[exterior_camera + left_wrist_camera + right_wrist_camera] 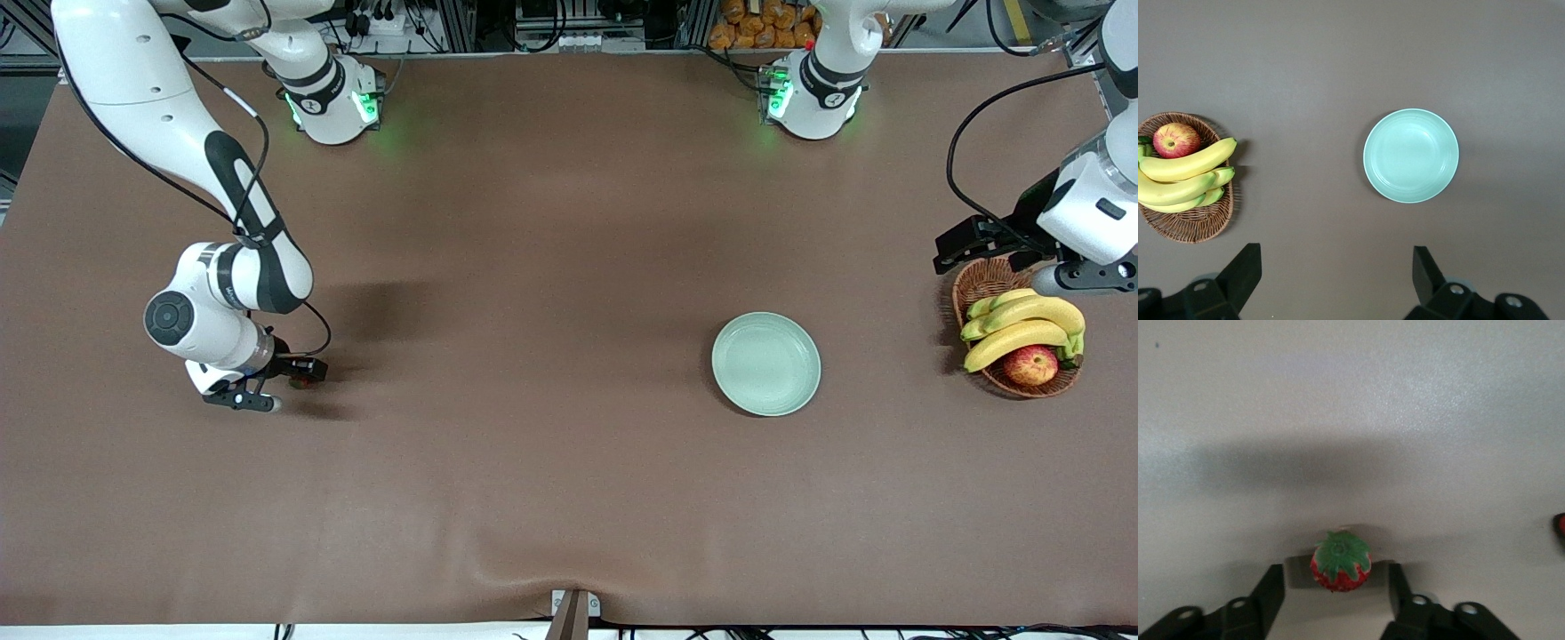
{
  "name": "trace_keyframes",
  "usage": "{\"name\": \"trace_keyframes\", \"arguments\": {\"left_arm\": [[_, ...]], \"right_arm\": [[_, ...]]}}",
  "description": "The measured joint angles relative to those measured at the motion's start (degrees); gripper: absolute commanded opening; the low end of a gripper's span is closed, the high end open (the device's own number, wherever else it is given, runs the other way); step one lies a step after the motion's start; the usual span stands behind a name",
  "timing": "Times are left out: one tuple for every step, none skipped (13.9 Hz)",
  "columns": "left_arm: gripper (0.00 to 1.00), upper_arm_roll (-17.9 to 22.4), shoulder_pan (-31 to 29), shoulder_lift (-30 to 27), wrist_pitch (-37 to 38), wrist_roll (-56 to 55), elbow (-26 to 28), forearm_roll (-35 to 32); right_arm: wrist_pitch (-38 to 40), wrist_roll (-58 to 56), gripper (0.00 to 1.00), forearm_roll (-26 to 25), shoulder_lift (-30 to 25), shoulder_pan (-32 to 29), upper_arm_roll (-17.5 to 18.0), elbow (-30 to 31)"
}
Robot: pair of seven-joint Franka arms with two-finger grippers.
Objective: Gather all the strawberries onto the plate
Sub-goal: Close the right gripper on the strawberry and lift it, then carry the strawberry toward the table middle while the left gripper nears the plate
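Your small red strawberry with the green leafy cap (pixel 1341 565) sits on the tablecloth between the two black fingers (pixel 1271 590) of the right gripper (pixel 277 384), down low toward the right arm's end of the table. The fingers flank the berry closely, but you cannot tell from these views whether they press on it. At the edge of the right wrist view a sliver of a second red berry (pixel 1560 524) shows nearby on the cloth.

The round, shallow, pale mint-green plate (pixel 765 364) lies well apart from that berry, toward the left arm's end, with nothing on it. Beside it, farther toward that end, stands a brown wicker basket (pixel 981 283) holding yellow bananas (pixel 1022 324) and a red-yellow apple (pixel 1031 364).

The left gripper (pixel 1337 280) waits in the air above the cloth by the basket, fingers spread wide and holding nothing — its wrist view looks down on plate and basket together.

The whole table wears a plain brown cloth (pixel 533 489), slightly rippled at the edge nearest the front camera. Along the top, past both arm bases with their green lights, you see metal framing, cables and a heap of orange objects (pixel 763 25).
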State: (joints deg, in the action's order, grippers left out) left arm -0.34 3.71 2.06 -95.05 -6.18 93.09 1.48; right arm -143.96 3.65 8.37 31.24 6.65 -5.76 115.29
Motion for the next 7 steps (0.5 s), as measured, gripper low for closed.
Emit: {"name": "trace_keyframes", "arguments": {"left_arm": [[1.00,0.00,0.00,0.08,0.01,0.00,0.00,0.00],[1.00,0.00,-0.01,0.17,0.02,0.03,0.00,0.00],[1.00,0.01,-0.01,0.24,0.02,0.10,0.00,0.00],[1.00,0.02,-0.02,0.31,0.03,0.13,0.00,0.00],[1.00,0.02,-0.02,0.42,0.05,0.14,0.01,0.00],[1.00,0.02,-0.03,0.63,0.09,0.16,0.02,0.00],[1.00,0.02,-0.03,0.92,0.11,0.17,0.03,0.00]], "right_arm": [[0.00,-0.02,0.00,0.00,0.13,0.00,0.00,-0.21],[0.00,-0.09,0.00,0.00,0.25,0.00,0.00,-0.34],[0.05,-0.24,0.00,0.00,0.28,0.00,0.00,-0.42],[0.11,-0.57,0.00,0.00,0.29,0.00,-0.01,-0.52],[0.10,-0.86,0.00,0.00,0.33,0.00,-0.01,-0.69],[0.08,-1.32,0.00,-0.02,0.34,0.01,0.00,-1.03],[0.08,-2.32,0.00,-0.02,0.34,0.07,0.01,-1.65]]}}
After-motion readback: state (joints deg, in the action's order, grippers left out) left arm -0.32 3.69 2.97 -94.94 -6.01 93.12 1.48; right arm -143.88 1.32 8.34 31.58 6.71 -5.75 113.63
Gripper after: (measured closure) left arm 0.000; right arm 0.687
